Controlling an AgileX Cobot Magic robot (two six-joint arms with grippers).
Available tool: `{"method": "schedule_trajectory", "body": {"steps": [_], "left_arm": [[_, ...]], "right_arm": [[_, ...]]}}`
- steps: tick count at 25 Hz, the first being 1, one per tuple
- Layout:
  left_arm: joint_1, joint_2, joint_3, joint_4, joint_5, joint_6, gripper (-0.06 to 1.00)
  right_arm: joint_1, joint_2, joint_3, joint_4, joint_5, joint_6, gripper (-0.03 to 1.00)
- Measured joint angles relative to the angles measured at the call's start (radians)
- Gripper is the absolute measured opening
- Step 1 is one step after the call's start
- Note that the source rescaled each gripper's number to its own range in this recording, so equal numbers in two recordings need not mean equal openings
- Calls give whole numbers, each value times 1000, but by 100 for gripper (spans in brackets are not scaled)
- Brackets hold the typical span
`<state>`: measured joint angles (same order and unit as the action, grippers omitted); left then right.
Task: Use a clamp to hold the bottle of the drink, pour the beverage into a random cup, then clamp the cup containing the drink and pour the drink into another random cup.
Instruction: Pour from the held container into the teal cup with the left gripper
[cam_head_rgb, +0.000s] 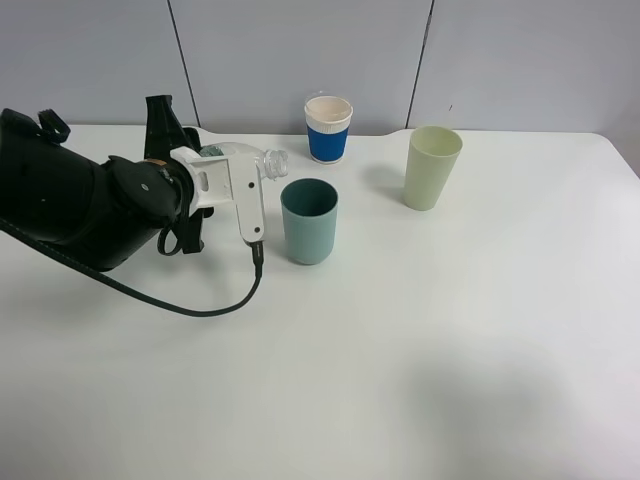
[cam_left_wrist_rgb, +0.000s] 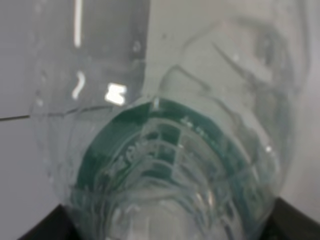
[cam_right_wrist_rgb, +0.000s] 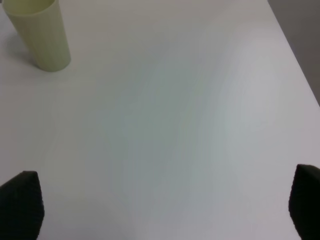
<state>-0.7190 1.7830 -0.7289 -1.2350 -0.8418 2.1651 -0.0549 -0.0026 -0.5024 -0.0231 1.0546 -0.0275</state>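
Bottle (cam_left_wrist_rgb: 165, 150) fills the left wrist view, clamped in barely visible left jaws; right jaws wide apart, empty.

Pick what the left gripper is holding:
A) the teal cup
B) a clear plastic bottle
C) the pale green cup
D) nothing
B: the clear plastic bottle sits tilted in the left gripper and fills the left wrist view between its dark fingertips.
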Motion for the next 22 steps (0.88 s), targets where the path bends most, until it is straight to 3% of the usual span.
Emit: {"method": "schedule_trajectory", "body": {"steps": [12,22], "left_arm": [[0,15,-75,-63,-13,196,0],[0,27,-86,-43,-26,278,0]], "right_arm": [[0,0,0,0,0,0,95],[0,0,0,0,0,0,95]]}}
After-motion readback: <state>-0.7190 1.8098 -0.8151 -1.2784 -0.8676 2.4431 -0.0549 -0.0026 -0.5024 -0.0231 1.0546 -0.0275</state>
